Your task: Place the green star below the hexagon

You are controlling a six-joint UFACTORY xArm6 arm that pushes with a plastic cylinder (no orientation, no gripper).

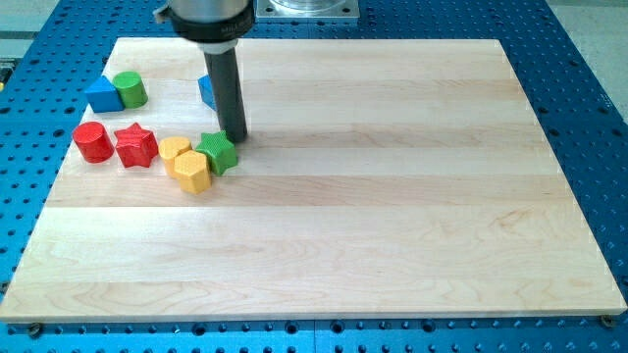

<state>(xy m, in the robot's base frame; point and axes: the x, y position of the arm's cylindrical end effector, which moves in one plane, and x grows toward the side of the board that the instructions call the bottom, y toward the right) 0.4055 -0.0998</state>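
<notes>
The green star lies on the wooden board at the view's left, touching the right side of the yellow hexagon. A second yellow block sits just above-left of the hexagon. My tip is at the star's upper right edge, touching or nearly touching it. The dark rod rises from there toward the view's top.
A red star and a red cylinder lie left of the yellow blocks. A blue block and a green cylinder sit at the upper left. Another blue block is partly hidden behind the rod.
</notes>
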